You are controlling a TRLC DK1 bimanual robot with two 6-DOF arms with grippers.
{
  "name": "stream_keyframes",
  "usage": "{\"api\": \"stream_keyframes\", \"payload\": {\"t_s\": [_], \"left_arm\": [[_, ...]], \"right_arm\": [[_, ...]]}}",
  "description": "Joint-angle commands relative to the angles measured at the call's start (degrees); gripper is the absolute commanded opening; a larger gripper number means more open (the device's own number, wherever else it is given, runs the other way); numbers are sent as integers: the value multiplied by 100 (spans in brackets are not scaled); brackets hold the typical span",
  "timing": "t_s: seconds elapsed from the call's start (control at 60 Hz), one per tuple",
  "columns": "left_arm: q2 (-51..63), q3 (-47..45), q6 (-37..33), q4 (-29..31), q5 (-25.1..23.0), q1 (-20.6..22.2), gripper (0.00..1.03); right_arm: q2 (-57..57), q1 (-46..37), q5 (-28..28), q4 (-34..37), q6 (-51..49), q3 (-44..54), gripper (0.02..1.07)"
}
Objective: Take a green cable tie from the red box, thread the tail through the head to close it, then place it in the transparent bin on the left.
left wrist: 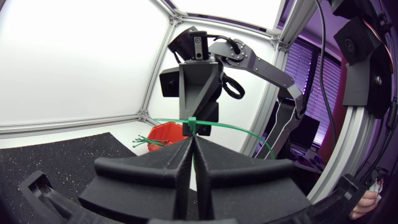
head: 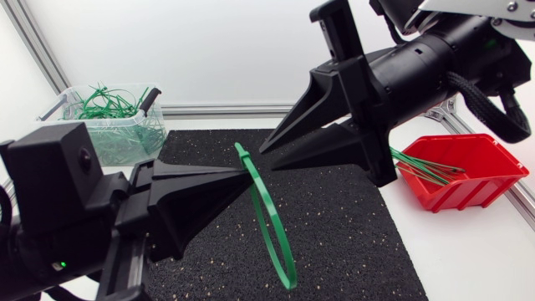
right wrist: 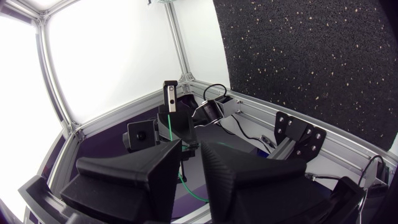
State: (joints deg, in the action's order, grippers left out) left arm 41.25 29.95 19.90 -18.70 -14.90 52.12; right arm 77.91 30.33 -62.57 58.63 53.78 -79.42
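Your left gripper (head: 241, 173) is clamped on the green cable tie (head: 272, 227), looped above the mat (head: 351, 226). The right gripper (head: 267, 160) stands released beside it. Threading appears done; next, carry it to the transparent bin (head: 117, 142).

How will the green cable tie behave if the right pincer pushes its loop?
Probably springy rather than floppy: the green cable tie forms a smooth loop though the left pincer holds only its head end. Thin and narrow, so likely very light. Pushed by the right pincer, it would probably bend, then spring back.
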Motion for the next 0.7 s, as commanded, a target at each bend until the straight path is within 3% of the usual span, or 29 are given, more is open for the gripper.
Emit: {"api": "stream_keyframes", "payload": {"t_s": [0.0, 0.233, 0.683], "left_arm": [[-65, -113, 58, -2, -128, -61, 4], [-206, -271, -39, 103, -629, -334, 4], [-144, -394, -197, 94, -796, -474, 4]], "right_arm": [[119, -106, 8, 87, -148, -127, 34], [383, -229, -36, 34, -597, -171, 34], [717, 246, -28, 131, -614, -513, 34]]}}
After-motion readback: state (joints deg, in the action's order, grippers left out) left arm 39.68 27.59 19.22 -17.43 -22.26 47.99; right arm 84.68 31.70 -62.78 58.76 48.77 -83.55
